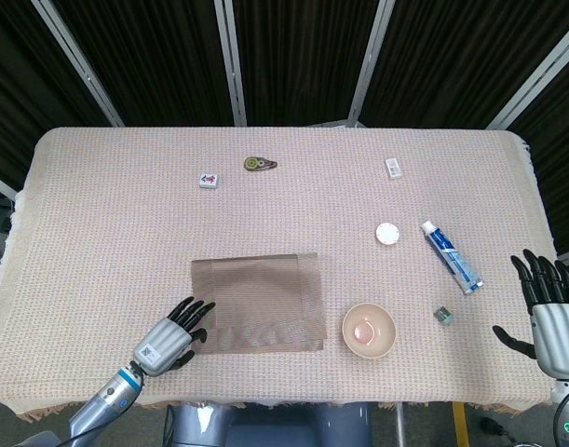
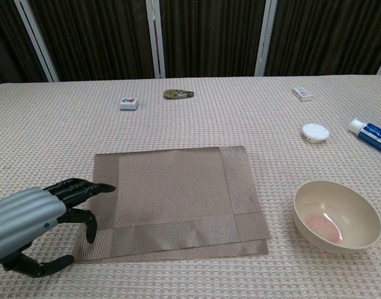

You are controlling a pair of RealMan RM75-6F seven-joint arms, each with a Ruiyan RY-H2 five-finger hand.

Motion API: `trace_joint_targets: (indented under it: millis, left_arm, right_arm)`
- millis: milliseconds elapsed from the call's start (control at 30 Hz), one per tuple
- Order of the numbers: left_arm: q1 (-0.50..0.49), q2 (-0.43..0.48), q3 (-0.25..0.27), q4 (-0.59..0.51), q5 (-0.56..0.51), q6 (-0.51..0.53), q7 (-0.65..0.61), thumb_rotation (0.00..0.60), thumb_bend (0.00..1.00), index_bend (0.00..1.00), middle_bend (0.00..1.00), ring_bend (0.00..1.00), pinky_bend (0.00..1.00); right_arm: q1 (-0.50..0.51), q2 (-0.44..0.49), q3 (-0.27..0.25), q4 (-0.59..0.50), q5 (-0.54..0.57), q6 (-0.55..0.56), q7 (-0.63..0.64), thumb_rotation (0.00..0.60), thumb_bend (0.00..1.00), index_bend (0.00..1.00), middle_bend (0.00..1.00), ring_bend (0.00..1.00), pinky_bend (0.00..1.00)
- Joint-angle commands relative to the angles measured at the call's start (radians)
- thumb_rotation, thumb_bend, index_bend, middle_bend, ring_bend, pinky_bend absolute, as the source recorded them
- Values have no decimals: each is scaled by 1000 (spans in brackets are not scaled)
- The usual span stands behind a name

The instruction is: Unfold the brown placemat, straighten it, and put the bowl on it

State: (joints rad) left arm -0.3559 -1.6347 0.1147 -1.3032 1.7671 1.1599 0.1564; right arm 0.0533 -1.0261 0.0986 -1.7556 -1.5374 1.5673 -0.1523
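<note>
Reaching over the folded brown placemat [image 2: 171, 199], the left hand [image 2: 37, 215] spreads its fingers, apparently empty; bowl [image 2: 337, 215] sits apart.

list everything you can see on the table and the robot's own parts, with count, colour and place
placemat: 1, brown, folded, near middle of the table
bowl: 1, cream with pinkish inside, right of the placemat
toothpaste tube: 1, white and blue, right side
round cap: 1, white, left of the tube
small cube: 1, grey-green, right of the bowl
mahjong tile: 1, white, far left
correction tape dispenser: 1, olive, far middle
small box: 1, white, far right
tablecloth: 1, beige woven, covers the table
left hand: 1, silver and black, fingers spread at the placemat's near left corner
right hand: 1, silver and black, fingers spread, at the table's right edge
</note>
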Motion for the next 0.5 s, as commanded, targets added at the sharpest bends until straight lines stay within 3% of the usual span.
trace_joint_targets:
  millis: [33, 500]
  left_arm:
    - [-7, -13, 2, 9, -6, -13, 11, 600, 365, 442, 0, 0, 0]
    - [-19, -35, 9, 32, -31, -20, 22, 600, 433, 484, 0, 0, 0]
  right_arm:
    - [0, 2, 1, 0, 2, 0, 3, 600, 0, 0, 0, 0, 0]
    - [1, 5, 3, 3, 8, -2, 16, 600, 0, 0, 0, 0, 0]
